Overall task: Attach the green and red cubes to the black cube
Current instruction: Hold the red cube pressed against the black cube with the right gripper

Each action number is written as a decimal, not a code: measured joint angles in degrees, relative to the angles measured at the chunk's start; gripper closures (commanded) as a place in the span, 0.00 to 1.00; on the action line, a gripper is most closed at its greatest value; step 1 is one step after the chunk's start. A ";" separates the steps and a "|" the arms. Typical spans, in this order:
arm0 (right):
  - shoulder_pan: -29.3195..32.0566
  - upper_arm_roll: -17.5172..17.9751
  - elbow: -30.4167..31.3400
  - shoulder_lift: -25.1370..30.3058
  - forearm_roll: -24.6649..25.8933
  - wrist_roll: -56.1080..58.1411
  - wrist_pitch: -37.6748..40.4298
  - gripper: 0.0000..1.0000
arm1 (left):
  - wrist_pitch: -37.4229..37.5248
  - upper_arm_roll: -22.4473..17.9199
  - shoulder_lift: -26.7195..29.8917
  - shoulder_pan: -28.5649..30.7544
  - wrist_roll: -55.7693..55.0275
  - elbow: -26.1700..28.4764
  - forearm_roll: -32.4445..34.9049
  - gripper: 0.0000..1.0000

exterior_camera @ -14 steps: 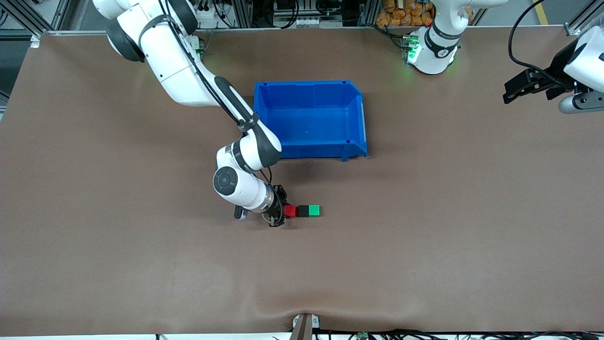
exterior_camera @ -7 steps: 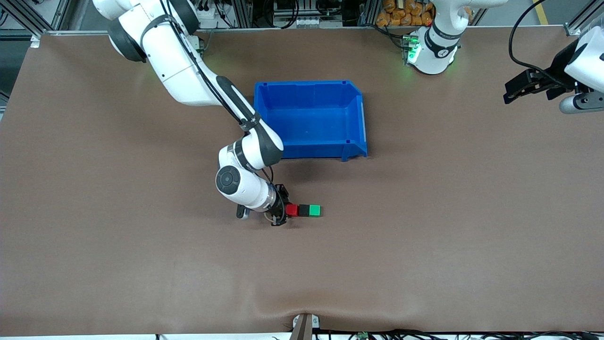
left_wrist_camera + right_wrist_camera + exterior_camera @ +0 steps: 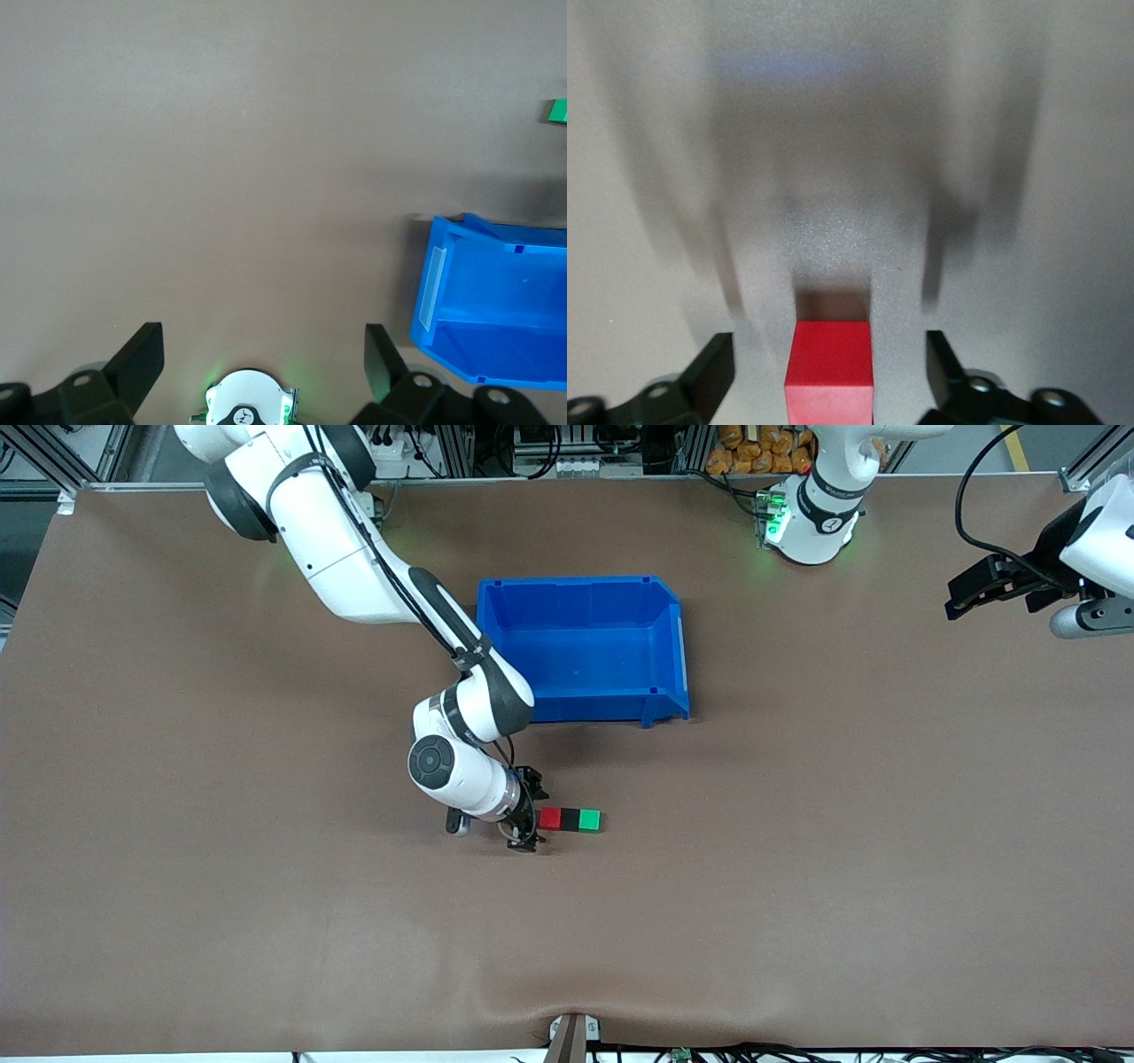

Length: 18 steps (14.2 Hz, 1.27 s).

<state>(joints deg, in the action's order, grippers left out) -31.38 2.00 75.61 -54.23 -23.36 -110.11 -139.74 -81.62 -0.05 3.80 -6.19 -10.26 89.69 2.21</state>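
Brown matte worktop (image 3: 797, 850), two arms mounted along one long edge

Item: small bright red plain cube (image 3: 550, 819), small matte black plain cube (image 3: 569, 819) and small bright green plain cube (image 3: 589, 819). The three are laid in a single row on the worktop, near its middle, with the black cube between the other two and touching both. The red cube is set toward the right arm's end, the green cube toward the left arm's end. The row is placed nearer to the front camera than the bin.

Item: large open blue plastic bin (image 3: 669, 646). It is stood on the worktop between the row of cubes and the edge carrying the arm bases; nothing is seen inside it.

Item: right gripper (image 3: 530, 808). It is positioned low at the red cube's end of the row. Its black fingers (image 3: 713, 367) are spread wide, released, one to each side of the red cube with clear gaps; nothing is grasped.

Item: left gripper (image 3: 970, 593). It is held high over the worktop's corner at the left arm's end, waiting, well apart from the cubes. Its fingers (image 3: 142, 359) are spread, released, and nothing is held between them
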 measured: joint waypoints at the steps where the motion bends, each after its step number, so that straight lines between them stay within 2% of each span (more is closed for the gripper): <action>1: 0.00 -0.03 -0.04 0.00 0.00 0.00 0.00 0.00 | 0.00 0.00 0.00 0.00 0.00 0.00 0.00 0.00; 18: 0.67 -0.82 -1.48 0.03 0.02 0.04 0.04 0.00 | 0.00 0.01 0.00 -0.01 0.00 0.00 0.00 0.00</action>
<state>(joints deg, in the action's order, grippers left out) -30.70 1.18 74.13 -54.20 -23.34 -110.06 -139.70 -81.61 -0.04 3.80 -6.20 -10.26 89.69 2.21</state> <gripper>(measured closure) 0.000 0.000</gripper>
